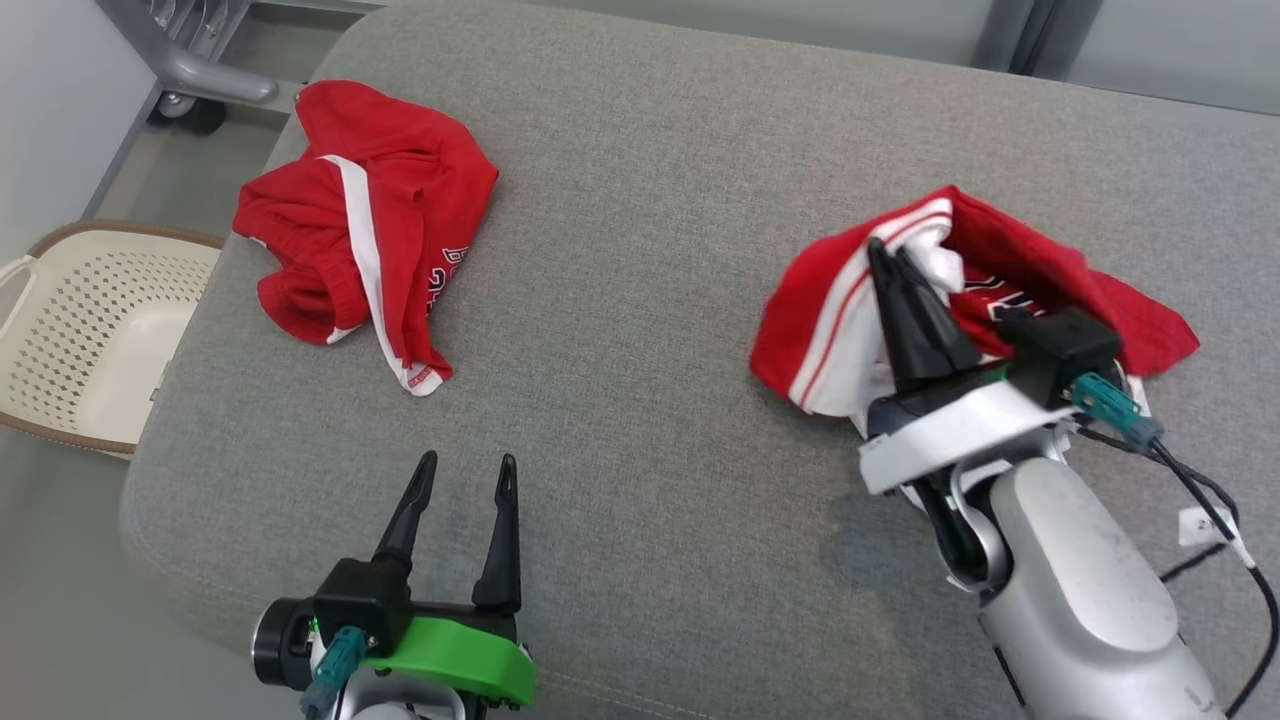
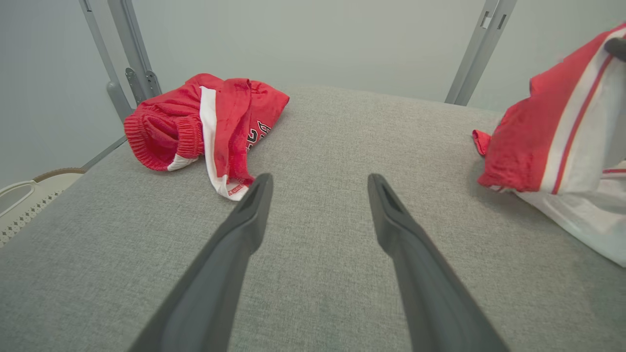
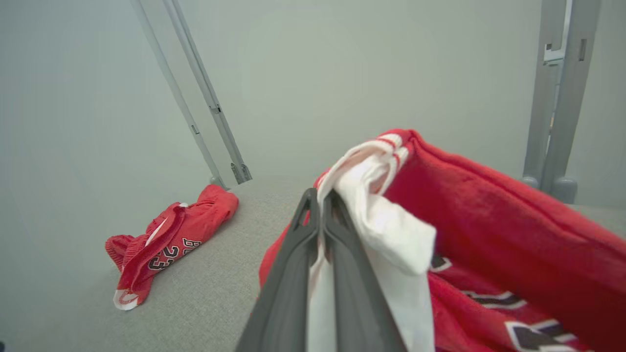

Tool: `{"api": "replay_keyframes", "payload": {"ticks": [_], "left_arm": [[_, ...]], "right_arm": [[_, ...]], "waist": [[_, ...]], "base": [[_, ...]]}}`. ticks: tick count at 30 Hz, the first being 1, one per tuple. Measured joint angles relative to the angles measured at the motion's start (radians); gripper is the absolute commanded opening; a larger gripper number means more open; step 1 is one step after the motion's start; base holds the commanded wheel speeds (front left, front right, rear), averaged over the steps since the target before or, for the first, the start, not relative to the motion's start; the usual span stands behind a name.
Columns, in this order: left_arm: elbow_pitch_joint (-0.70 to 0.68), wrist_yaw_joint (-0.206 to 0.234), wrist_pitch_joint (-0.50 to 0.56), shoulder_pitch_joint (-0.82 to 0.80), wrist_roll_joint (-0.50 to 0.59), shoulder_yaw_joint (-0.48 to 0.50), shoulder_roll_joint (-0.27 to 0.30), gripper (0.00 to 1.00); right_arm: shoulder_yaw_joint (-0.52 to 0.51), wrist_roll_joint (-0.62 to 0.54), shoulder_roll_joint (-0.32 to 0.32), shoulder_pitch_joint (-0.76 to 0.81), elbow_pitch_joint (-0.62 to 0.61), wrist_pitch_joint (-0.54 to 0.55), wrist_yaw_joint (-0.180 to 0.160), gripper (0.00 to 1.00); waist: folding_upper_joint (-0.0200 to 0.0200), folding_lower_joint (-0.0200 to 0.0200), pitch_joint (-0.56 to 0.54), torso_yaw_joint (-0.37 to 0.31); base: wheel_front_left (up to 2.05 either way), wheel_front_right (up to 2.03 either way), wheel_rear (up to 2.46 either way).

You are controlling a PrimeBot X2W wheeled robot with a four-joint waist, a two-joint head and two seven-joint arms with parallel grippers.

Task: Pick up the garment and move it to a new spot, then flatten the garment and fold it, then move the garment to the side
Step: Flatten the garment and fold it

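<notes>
The garment (image 1: 1030, 260), a red jersey T-shirt with white striped sleeves and black lettering, is bunched at the right of the grey cushioned surface (image 1: 650, 300). My right gripper (image 1: 885, 255) is shut on a white sleeve fold at its upper left, holding that part raised. In the right wrist view the fingers (image 3: 320, 200) press together with white cloth of the garment (image 3: 489, 220) pinched between them. My left gripper (image 1: 468, 465) stands open near the front edge, holding nothing. The left wrist view has the left gripper (image 2: 318, 183) over bare cushion, with the garment (image 2: 538, 132) at far right.
A crumpled pair of red shorts (image 1: 370, 220) with a white stripe lies at the back left, also visible as shorts (image 2: 195, 122) and shorts (image 3: 166, 244). A cream perforated basket (image 1: 60, 330) sits on the floor left of the surface. A grey wheeled frame (image 1: 190, 70) stands behind it.
</notes>
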Motion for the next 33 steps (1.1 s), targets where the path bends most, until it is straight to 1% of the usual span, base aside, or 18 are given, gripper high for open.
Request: {"api": "replay_keyframes", "payload": {"ticks": [4, 9, 12, 17, 20, 23, 27, 29, 31, 33], "left_arm": [[0.013, -0.012, 0.000, 0.002, -0.001, -0.022, 0.000, 1.00], [0.022, -0.017, 0.000, 0.015, 0.004, -0.044, 0.000, 1.00], [0.028, -0.018, 0.000, 0.031, 0.003, -0.045, 0.000, 1.00], [0.037, -0.020, 0.000, 0.050, 0.002, -0.033, 0.000, 1.00], [0.035, -0.021, 0.000, 0.055, 0.002, -0.026, 0.000, 1.00], [0.032, -0.021, 0.000, 0.061, 0.001, -0.024, 0.000, 1.00], [0.030, -0.022, 0.000, 0.063, -0.004, -0.028, 0.000, 1.00], [0.030, -0.022, 0.000, 0.063, -0.007, -0.035, 0.000, 1.00], [0.030, -0.022, 0.000, 0.063, -0.010, -0.040, 0.000, 1.00], [0.033, -0.021, 0.000, 0.063, -0.013, -0.044, 0.000, 1.00]], "right_arm": [[0.123, 0.054, -0.002, -0.087, -0.021, 0.000, 0.000, 0.00], [0.188, 0.102, -0.006, -0.181, -0.055, 0.000, 0.000, 0.00], [0.188, 0.123, -0.001, -0.215, -0.085, 0.000, 0.000, 0.00], [0.126, 0.136, 0.006, -0.234, -0.128, 0.000, 0.000, 0.00], [0.094, 0.132, 0.000, -0.230, -0.149, 0.000, 0.000, 0.00], [0.083, 0.132, -0.011, -0.218, -0.179, 0.000, 0.000, 0.00], [0.117, 0.150, -0.022, -0.209, -0.249, 0.000, 0.000, 0.00], [0.132, 0.179, -0.024, -0.208, -0.273, 0.000, 0.000, 0.00], [0.142, 0.185, -0.030, -0.210, -0.286, 0.000, 0.000, 0.00], [0.150, 0.181, -0.045, -0.216, -0.274, 0.000, 0.000, 0.00]], "waist": [[0.0000, 0.0000, -0.012, 0.000], [0.0000, 0.0000, -0.036, 0.010], [0.0000, 0.0000, -0.052, 0.016], [0.0000, 0.0000, -0.080, 0.018], [0.0000, 0.0000, -0.092, 0.011], [0.0000, 0.0000, -0.098, -0.005], [0.0000, 0.0000, -0.102, -0.033], [0.0000, 0.0000, -0.102, -0.039], [0.0000, 0.0000, -0.103, -0.037], [0.0000, 0.0000, -0.104, -0.029]], "base": [[0.00, 0.00, 0.00], [0.00, 0.00, 0.00], [0.00, 0.00, 0.00], [0.00, 0.00, 0.00], [0.00, 0.00, 0.00], [0.00, 0.00, 0.00], [0.00, 0.00, 0.00], [0.00, 0.00, 0.00], [0.00, 0.00, 0.00], [0.00, 0.00, 0.00]]}}
